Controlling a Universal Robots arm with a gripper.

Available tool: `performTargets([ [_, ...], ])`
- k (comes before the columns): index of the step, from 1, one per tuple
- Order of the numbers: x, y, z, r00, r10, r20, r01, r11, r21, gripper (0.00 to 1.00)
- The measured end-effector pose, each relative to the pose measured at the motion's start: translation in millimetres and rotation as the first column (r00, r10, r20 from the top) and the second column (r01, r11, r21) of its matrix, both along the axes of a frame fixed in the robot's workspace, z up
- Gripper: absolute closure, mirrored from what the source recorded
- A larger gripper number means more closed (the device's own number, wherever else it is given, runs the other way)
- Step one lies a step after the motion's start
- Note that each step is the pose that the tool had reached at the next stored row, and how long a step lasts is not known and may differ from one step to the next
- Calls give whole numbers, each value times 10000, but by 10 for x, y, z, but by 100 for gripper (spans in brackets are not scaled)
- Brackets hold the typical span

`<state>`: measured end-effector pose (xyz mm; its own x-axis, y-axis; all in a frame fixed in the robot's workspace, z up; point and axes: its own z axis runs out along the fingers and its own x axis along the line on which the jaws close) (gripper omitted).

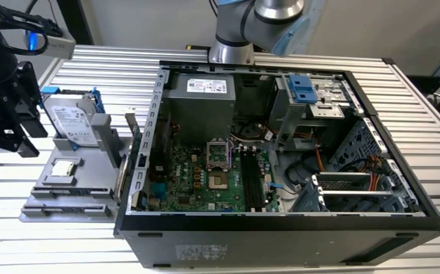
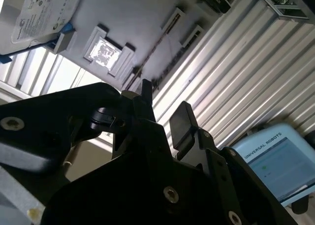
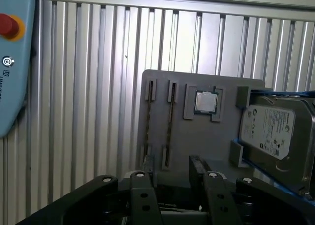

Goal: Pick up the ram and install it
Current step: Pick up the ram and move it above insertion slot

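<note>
While gripper (image 3: 172, 167) hangs at exterior view's left by tray (image 1: 83, 185) | wrist views: fingers (image 3: 147, 168) spread, empty | ram (image 3: 169, 131) on edge in tray slot, just past fingertips | processor (image 3: 205, 101) beside it | drive (image 3: 270, 134) | exterior view: open case (image 1: 281, 228) rightward

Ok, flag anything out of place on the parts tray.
Nothing stands out: the ram sits straight in its slot, and the processor and hard drive are seated in their holders on the tray.
</note>
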<state>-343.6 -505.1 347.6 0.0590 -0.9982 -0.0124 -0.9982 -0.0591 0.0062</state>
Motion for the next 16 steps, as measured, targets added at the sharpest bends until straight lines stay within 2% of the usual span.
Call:
performTargets([
  [6,0,0,-108,10000,-18,0,18,10000,0,0],
  [12,-6,-4,-217,9992,-399,0,399,9992,-1,0],
  [16,-6,-26,-290,9992,-399,0,399,9992,-1,0],
])
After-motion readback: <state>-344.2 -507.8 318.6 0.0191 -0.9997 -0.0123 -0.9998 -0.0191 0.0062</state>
